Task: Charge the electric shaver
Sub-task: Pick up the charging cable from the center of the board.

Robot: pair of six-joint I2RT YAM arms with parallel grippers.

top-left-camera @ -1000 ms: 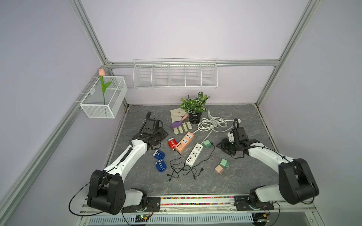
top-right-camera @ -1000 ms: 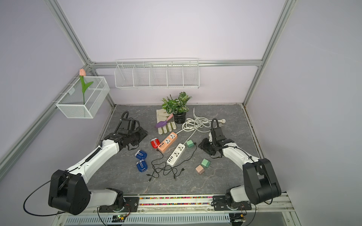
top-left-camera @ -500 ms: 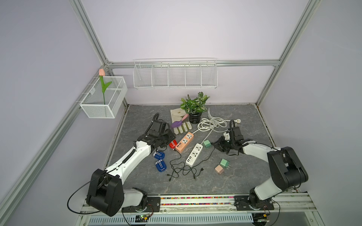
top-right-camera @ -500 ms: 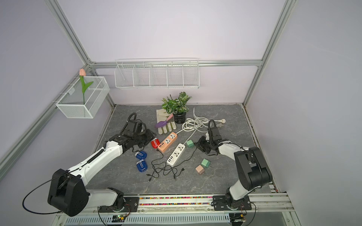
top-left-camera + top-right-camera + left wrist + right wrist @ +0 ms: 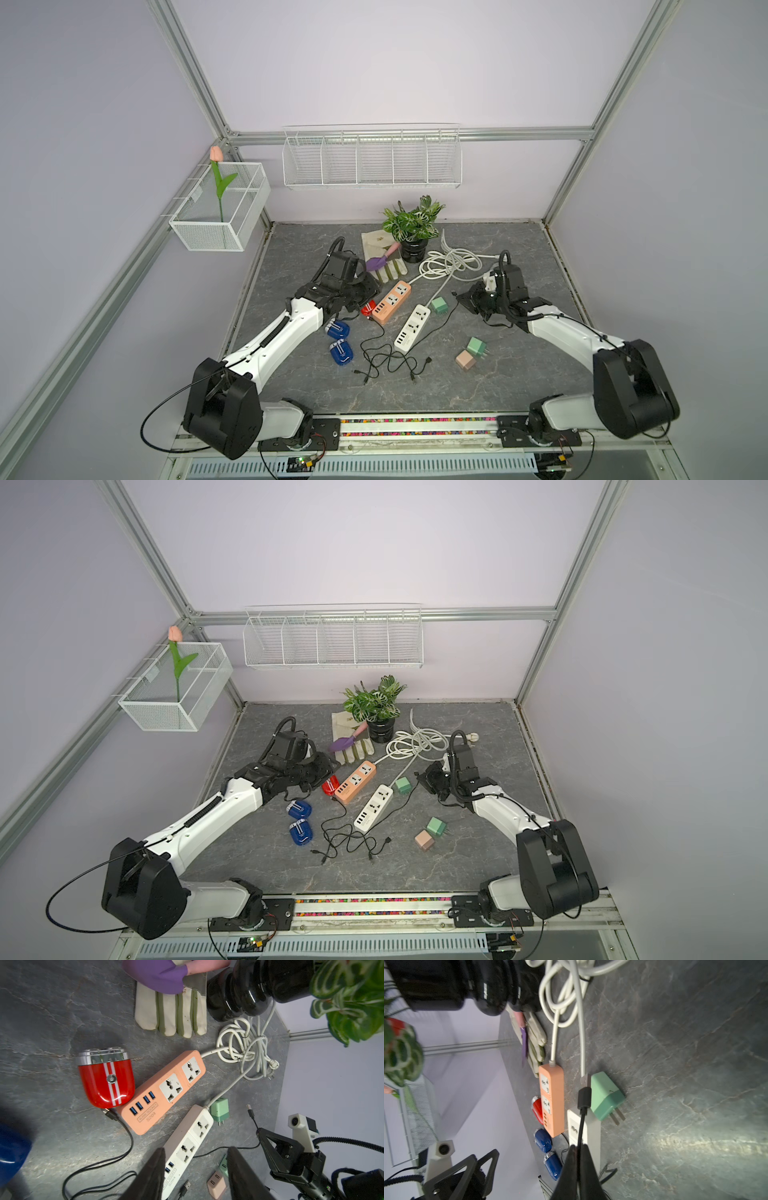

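I had R hand [image 5: 579, 1148] clamped on the black cable [image 5: 581, 1126] just behind its USB plug [image 5: 585, 1091], tip free for a port; L hand [image 5: 195, 1149] stood apart, red shaver [image 5: 106, 1082] just ahead of it, beside the orange strip [image 5: 162, 1091].

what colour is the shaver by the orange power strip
Red with white stripes, silver head; the shaver shows best in the left wrist view.

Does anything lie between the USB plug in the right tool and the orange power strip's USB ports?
Yes. The green adapter and the white power strip lie between the USB plug, whose black cable the right tool pinches, and the orange power strip. Both lie low, so passing over looks feasible.
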